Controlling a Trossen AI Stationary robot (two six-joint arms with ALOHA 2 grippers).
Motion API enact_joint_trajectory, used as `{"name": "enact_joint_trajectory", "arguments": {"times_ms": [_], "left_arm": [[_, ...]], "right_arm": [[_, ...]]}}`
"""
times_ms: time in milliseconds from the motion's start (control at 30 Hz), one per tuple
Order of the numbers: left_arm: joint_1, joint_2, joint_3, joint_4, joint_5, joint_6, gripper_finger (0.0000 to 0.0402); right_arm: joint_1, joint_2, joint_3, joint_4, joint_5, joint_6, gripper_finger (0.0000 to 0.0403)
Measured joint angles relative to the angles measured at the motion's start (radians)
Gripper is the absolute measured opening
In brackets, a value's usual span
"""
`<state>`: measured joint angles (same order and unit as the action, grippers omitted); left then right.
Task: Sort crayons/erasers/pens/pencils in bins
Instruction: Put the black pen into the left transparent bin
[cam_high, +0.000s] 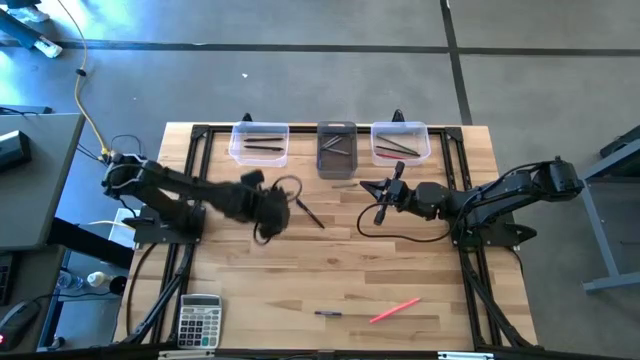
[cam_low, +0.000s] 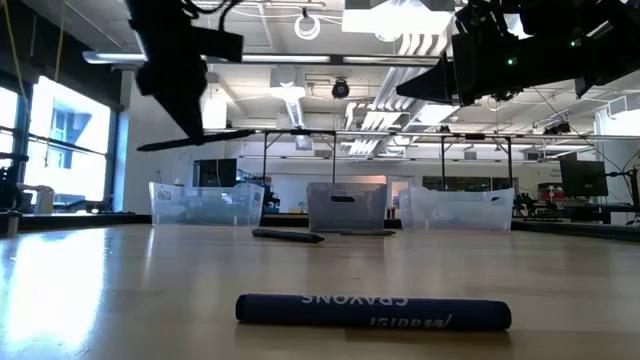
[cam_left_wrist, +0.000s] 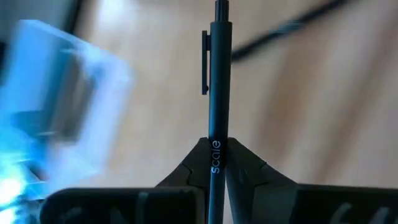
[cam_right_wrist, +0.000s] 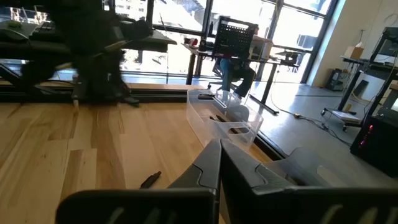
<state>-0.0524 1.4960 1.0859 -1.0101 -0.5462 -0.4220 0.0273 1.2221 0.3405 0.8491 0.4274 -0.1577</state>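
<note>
Carrying a dark pen (cam_left_wrist: 216, 93), left claw (cam_high: 280, 203) clamped on it, mid-frame above the counter (cam_high: 330, 270). Right claw (cam_right_wrist: 219, 163) together, empty, waiting centre-right. Next, probably: swing up-frame to the bins (cam_high: 338, 150), release over the pen one.

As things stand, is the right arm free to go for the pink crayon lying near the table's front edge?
Probably yes. The right gripper is shut and looks empty, hovering near the bins, and the pink crayon lies alone on bare wood on that arm's side. The left gripper, holding a pen, is well clear.
</note>
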Motion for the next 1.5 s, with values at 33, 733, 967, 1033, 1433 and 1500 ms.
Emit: {"name": "enact_joint_trajectory", "arguments": {"times_ms": [33, 733, 967, 1033, 1433, 1500], "left_arm": [[0.035, 0.0, 0.003, 0.003, -0.019, 0.036, 0.0013], [0.665, -0.001, -0.028, 0.366, 0.0, 0.469, 0.0013], [0.764, 0.001, -0.089, 0.537, 0.083, 0.513, 0.0012], [0.782, 0.001, -0.097, 0.558, 0.096, 0.516, 0.0012], [0.812, 0.035, -0.099, 0.664, 0.143, 0.531, 0.0012], [0.812, 0.052, -0.099, 0.678, 0.143, 0.531, 0.0012]], "right_arm": [[0.0, 0.0, 0.0, -0.002, 0.0, 0.0, 0.0], [0.0, 0.0, 0.0, -0.009, 0.0, -0.004, 0.0], [0.0, 0.0, 0.0, -0.015, 0.0, -0.004, 0.0], [0.0, 0.0, 0.0, -0.015, 0.0, -0.005, 0.0], [0.0, 0.0, 0.0, -0.014, 0.0, -0.008, 0.0], [0.0, 0.0, 0.0, -0.014, 0.0, -0.008, 0.0]]}}
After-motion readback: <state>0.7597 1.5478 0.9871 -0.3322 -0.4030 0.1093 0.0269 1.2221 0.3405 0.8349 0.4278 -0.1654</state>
